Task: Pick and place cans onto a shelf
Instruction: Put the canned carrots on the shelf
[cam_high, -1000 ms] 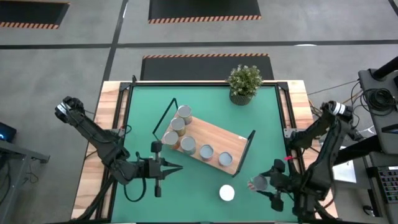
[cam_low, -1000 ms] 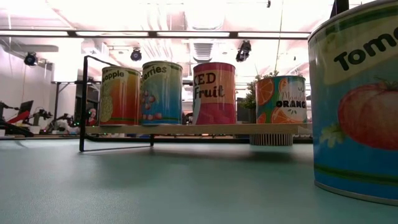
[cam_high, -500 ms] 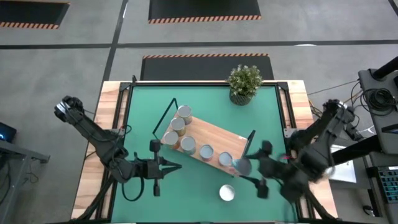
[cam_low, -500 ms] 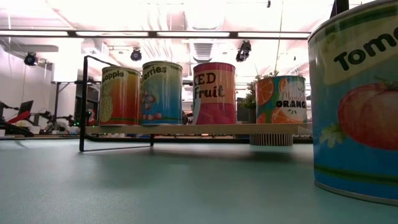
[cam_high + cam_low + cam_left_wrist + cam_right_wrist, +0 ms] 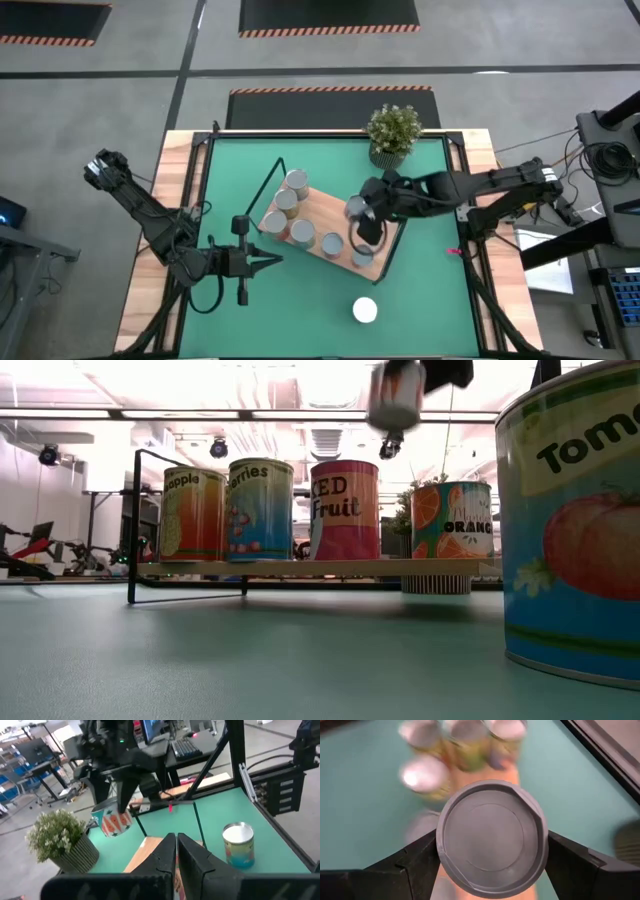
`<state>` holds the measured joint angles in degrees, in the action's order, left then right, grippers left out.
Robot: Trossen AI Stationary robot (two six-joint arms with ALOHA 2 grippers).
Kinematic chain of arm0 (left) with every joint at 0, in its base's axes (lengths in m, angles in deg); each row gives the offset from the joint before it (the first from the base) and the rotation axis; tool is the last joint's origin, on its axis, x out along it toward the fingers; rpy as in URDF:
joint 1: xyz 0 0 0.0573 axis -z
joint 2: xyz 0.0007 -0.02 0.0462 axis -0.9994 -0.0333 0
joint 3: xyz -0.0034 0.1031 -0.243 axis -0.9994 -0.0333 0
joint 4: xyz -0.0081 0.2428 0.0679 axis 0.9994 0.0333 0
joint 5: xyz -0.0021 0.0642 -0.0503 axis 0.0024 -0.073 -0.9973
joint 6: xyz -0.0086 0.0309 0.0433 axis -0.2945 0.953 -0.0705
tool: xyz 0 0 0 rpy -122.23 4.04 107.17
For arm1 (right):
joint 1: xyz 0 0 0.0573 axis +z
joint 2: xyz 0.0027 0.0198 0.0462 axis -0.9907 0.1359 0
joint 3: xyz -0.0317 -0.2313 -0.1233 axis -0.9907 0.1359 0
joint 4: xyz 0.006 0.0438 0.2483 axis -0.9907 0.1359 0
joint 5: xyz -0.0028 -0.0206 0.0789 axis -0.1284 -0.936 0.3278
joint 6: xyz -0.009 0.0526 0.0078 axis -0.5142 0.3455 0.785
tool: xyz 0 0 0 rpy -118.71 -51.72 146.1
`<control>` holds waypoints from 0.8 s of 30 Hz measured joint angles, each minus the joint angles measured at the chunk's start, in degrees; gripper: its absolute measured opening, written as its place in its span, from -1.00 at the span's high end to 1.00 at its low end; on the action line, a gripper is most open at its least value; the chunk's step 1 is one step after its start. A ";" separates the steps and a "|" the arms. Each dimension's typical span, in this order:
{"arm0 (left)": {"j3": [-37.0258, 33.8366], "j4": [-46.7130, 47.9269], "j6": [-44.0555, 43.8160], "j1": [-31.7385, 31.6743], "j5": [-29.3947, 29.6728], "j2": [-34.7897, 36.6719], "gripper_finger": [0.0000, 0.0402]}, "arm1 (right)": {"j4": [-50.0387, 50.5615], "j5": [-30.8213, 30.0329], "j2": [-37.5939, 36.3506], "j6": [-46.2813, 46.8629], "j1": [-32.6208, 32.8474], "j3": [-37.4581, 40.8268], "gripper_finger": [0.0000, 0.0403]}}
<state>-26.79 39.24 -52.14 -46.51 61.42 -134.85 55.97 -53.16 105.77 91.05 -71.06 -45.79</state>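
The right end effector (image 5: 362, 213) grips a small cylindrical metal can with a grey round top (image 5: 492, 838), its two dark fingers (image 5: 420, 862) closed against the can's sides, and holds it in the air above the flat rectangular light-wood shelf with black wire end loops (image 5: 340, 218). Directly beneath and just beside this end effector, six more silver-topped cans (image 5: 301, 233) stand upright on the shelf; in the low view four of them show fruit labels in a row (image 5: 344, 510), with the held can (image 5: 396, 394) hanging above them. Farther off, toward the near edge of the green surface (image 5: 420, 280), a lone white-topped can (image 5: 365, 310) stands clear of the shelf. A potted green plant (image 5: 393, 134) sits beyond the shelf. The left end effector (image 5: 262, 263) is raised high over the surface, fingers (image 5: 192, 862) pressed together and holding nothing, well apart from the shelf's near end.
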 joint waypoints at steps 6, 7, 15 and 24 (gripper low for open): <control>-0.04 1.28 -0.71 0.00 0.00 0.58 1.00 | 8.43 0.35 2.65 2.01 -4.34 0.28 -0.44; -0.04 1.49 -0.69 0.00 0.00 0.82 1.00 | 9.03 0.37 3.17 2.65 -4.39 0.45 -0.45; -0.04 2.78 -0.99 0.03 -0.02 2.03 1.00 | 8.22 0.45 5.67 3.62 -2.31 4.29 -0.44; -0.03 3.37 -1.02 0.04 -0.07 2.01 1.00 | -1.89 0.44 4.59 3.51 -1.40 15.09 -0.46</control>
<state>-26.82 42.62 -53.16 -46.46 61.35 -132.85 54.09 -52.71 110.36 94.56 -72.45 -30.71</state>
